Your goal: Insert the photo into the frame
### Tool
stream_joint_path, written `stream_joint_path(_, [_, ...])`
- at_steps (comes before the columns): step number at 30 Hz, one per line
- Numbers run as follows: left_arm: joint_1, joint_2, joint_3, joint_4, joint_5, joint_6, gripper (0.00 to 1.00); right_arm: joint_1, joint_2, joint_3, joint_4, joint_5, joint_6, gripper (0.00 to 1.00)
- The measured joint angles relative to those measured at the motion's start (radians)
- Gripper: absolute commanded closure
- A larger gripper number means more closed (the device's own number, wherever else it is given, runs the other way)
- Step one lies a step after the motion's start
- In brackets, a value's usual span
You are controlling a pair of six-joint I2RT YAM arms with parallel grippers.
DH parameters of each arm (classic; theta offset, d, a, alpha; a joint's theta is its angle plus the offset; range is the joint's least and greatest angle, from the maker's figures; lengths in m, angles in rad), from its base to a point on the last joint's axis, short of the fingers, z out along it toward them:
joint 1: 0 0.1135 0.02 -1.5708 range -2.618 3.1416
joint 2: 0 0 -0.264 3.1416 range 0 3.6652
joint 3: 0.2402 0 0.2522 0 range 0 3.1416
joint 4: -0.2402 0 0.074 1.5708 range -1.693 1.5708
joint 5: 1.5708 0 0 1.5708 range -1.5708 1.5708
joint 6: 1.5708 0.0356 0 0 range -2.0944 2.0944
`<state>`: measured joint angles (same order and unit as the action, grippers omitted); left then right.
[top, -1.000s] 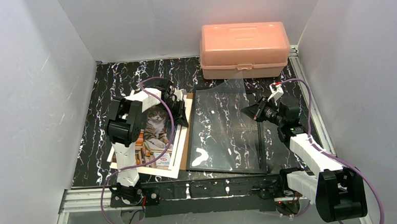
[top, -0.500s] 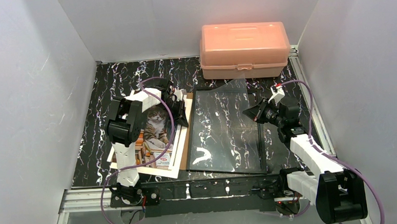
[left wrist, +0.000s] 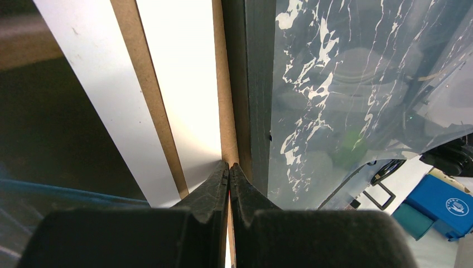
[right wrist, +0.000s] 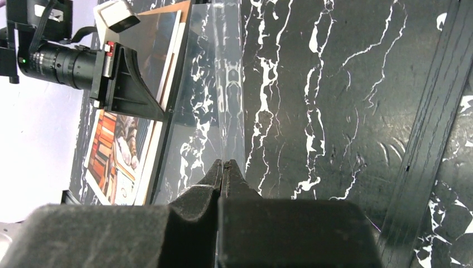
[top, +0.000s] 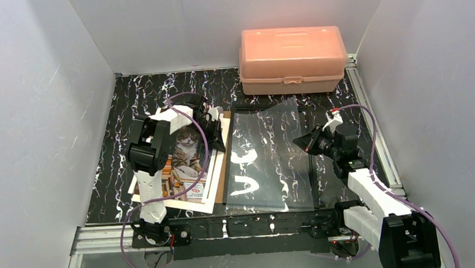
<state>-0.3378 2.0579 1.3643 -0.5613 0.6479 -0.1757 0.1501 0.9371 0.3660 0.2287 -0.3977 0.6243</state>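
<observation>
Little is getting done yet, I judge: the photo is lying face up on the brown backing board, left of the frame, its long axis running near-to-far. The right gripper jaws are pinching the clear pane. The left gripper jaws are pressing shut at the board's edge.

Cat photo beside black frame
</observation>
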Motion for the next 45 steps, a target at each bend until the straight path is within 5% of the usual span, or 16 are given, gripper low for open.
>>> stream_joint_path(21, [-0.002, 0.000, 0.000, 0.000, 0.000, -0.001, 1.00, 0.000, -0.067, -0.021, 0.012, 0.051, 0.038, 0.99])
stream_joint_path(45, [-0.011, 0.014, 0.010, -0.001, 0.018, -0.002, 1.00, 0.000, 0.037, -0.018, 0.112, 0.106, 0.079, 0.99])
